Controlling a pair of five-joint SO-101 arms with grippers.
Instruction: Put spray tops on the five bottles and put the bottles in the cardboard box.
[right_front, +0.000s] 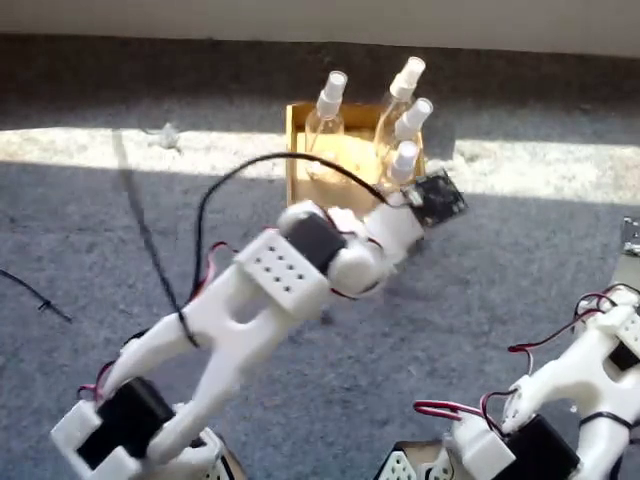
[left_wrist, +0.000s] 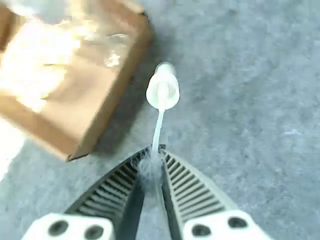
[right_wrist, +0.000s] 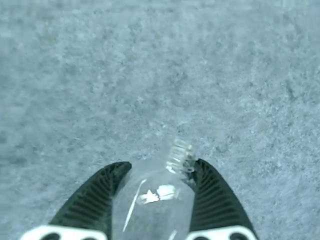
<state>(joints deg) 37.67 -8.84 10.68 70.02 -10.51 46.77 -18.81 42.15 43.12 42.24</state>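
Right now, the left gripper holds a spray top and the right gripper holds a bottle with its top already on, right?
Not quite. The bottle in the right gripper has no top: the right wrist view shows its bare threaded neck. The left gripper does hold a spray top.

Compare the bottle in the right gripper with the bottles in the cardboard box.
The bottle in the right gripper has a bare threaded neck; the four bottles in the cardboard box each carry a white spray top. The bottle is clamped over grey carpet; the four bottles sit inside the box. All are clear.
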